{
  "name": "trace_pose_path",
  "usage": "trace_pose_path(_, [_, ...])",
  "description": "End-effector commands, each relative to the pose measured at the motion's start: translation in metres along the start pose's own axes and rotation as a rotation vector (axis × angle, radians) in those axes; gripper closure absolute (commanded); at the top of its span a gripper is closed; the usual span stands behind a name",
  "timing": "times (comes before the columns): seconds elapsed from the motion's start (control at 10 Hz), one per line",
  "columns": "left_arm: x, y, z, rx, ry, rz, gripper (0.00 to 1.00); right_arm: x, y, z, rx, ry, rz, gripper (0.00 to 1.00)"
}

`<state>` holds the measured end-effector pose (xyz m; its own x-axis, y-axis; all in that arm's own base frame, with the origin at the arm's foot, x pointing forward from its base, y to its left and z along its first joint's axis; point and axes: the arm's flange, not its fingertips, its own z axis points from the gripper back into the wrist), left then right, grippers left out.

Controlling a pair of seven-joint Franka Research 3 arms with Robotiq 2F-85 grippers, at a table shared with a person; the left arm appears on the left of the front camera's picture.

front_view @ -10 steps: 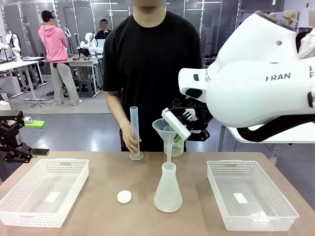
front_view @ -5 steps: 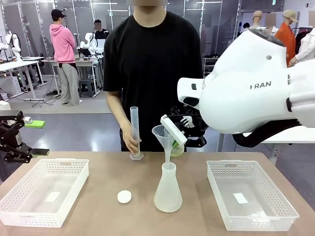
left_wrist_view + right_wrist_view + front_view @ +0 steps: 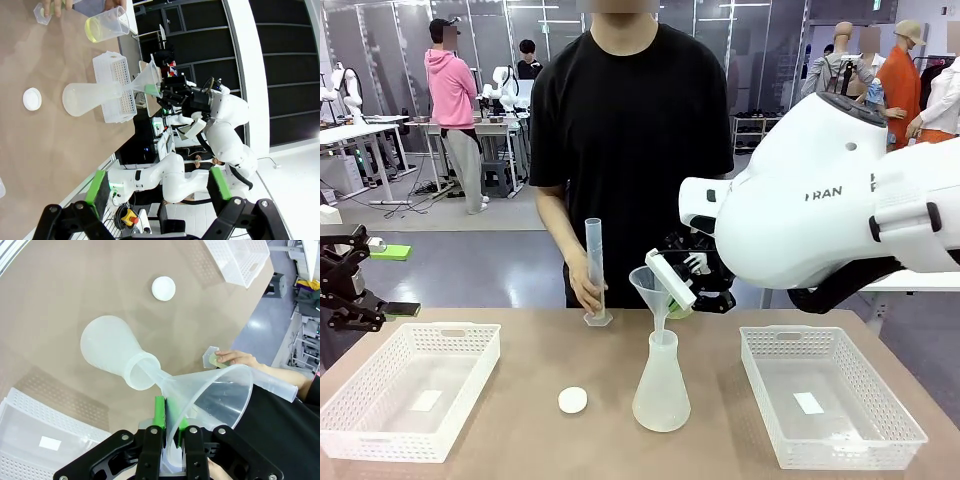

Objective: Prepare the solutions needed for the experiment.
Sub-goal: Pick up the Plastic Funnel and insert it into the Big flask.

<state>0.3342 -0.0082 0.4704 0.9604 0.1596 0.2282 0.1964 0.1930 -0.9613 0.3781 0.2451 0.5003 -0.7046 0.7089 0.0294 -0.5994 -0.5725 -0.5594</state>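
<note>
Sitting as a shallow yellow-green layer in a beaker [image 3: 106,25] behind the funnel [image 3: 651,280], near the table's far edge, the solution [image 3: 95,31] has not reached the flask [image 3: 661,395]; whether that beaker rests on the table or is held, I cannot tell; the funnel leans, its stem just inside the flask's mouth, and the right gripper [image 3: 171,422] has its 2 fingers clamped on the thin rim alone; that looks the weak point, since a pinch on 1 edge could slip or let the funnel swing under a pour; liquid would likely run to the low side and might spill over it; any sideways drift of the arm could lever the stem against the neck and tip the flask, which nothing steadies; the left gripper [image 3: 342,288] hangs with jaws wide apart and empty, well off to the side; the person's hand [image 3: 585,293] holds a cylinder [image 3: 593,262] close by, so a knock from there is possible too.
</note>
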Motion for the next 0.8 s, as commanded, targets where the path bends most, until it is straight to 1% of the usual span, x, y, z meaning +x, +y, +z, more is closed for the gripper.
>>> trace_pose_path(0.0, [0.001, -0.001, -0.001, -0.016, 0.002, -0.003, 0.00, -0.010, 0.005, -0.012, -0.002, -0.016, 0.016, 0.94])
trace_pose_path(0.3, [0.001, -0.001, -0.001, -0.016, 0.002, -0.003, 0.00, -0.013, 0.009, -0.021, 0.008, -0.037, 0.004, 0.94])
trace_pose_path(0.7, [0.001, -0.001, -0.001, -0.016, 0.002, -0.003, 0.00, -0.016, 0.015, -0.031, 0.026, -0.042, -0.020, 0.94])
